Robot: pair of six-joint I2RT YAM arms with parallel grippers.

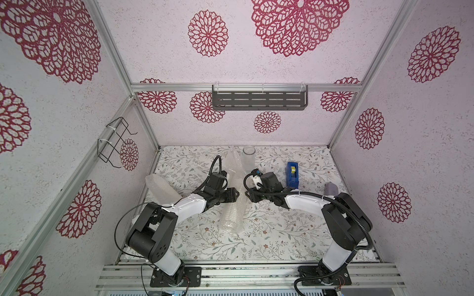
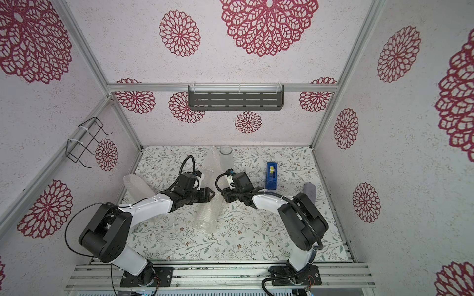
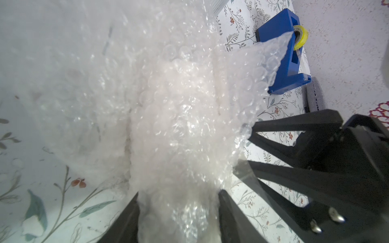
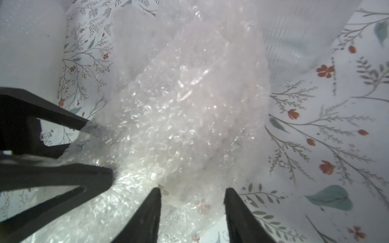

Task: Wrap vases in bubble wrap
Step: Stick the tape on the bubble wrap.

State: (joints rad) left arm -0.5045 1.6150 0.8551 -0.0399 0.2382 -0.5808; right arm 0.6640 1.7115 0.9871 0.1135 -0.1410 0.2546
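A long bundle of bubble wrap [image 1: 232,217] lies mid-table, running away from the front edge; what it holds is hidden. My left gripper [image 3: 179,192] is half open on the bundle, its jaws not yet closed on the wrap between them. My right gripper [image 4: 192,189] faces it from the other side, open, its fingers apart over the wrap's edge. In both top views the two grippers [image 1: 234,196] [image 1: 247,196] nearly meet across the bundle. A clear glass vase [image 1: 248,156] stands at the back beside loose wrap [image 1: 234,161]. Another wrapped vase [image 1: 160,188] leans at the far left.
A blue tape dispenser [image 1: 293,174] with a yellow roll stands right of the right wrist. A grey ribbed object [image 1: 332,191] sits near the right wall behind the right arm. A slotted shelf [image 1: 259,98] hangs on the back wall and a wire rack [image 1: 115,143] on the left wall.
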